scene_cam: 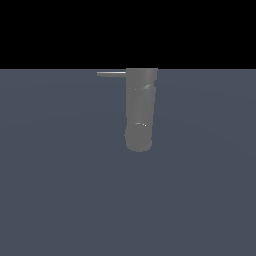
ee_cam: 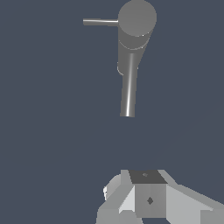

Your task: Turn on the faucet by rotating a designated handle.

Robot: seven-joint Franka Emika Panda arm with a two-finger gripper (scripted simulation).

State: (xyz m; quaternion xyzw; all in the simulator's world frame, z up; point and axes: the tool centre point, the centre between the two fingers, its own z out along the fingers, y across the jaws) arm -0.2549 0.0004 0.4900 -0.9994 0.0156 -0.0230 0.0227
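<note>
The faucet (scene_cam: 139, 110) is a thick matte-grey cylinder with a rounded lower end, standing in the middle of the exterior view. The handle (scene_cam: 111, 73) is a thin short bar sticking out from its flat top toward the exterior view's left. The wrist view shows the faucet (ee_cam: 136, 26) end-on, the handle (ee_cam: 99, 21) jutting sideways, and a longer thin bar (ee_cam: 128, 87) coming off the cylinder. Only part of my gripper (ee_cam: 148, 190) shows, at the wrist picture's edge, well apart from the faucet and touching nothing. Its jaws' spacing is unclear. The exterior view does not show the gripper.
A plain dark blue-grey floor (scene_cam: 60, 190) spreads all around the faucet. Black background fills the upper part of the exterior view.
</note>
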